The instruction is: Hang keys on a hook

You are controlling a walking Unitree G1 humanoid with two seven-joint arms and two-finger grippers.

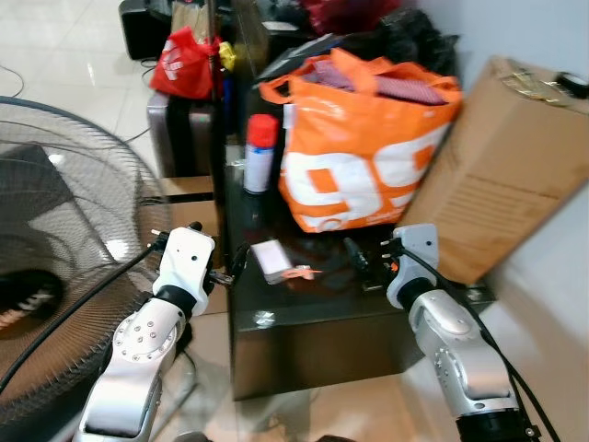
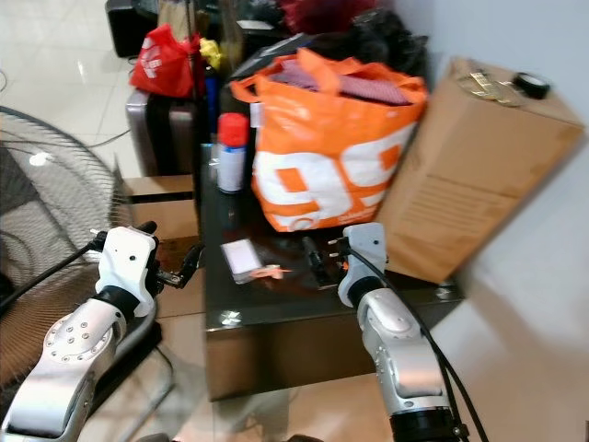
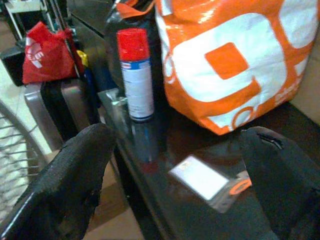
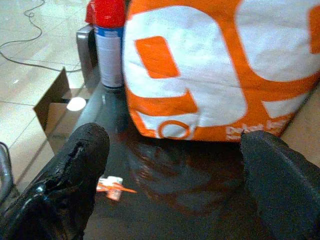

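A white key tag point(image 1: 270, 259) with an orange fob point(image 1: 302, 273) lies on the dark glass table point(image 1: 313, 318), near its front edge. In the left wrist view the tag point(image 3: 199, 177) and an orange ring point(image 3: 240, 186) lie just ahead, between the spread fingers. My left gripper point(image 1: 230, 267) is open at the table's left front corner, a little left of the tag. My right gripper point(image 1: 362, 261) is open over the table to the right of the tag, and its wrist view shows the orange fob point(image 4: 114, 185) near one finger point(image 4: 75, 165).
An orange and white shopping bag point(image 1: 368, 157) stands behind the tag, with a red-capped spray can point(image 1: 261, 152) to its left. A cardboard box point(image 1: 506, 175) leans at the right. A large fan grille point(image 1: 64, 249) stands on the left. A red bag point(image 1: 184, 60) sits farther back.
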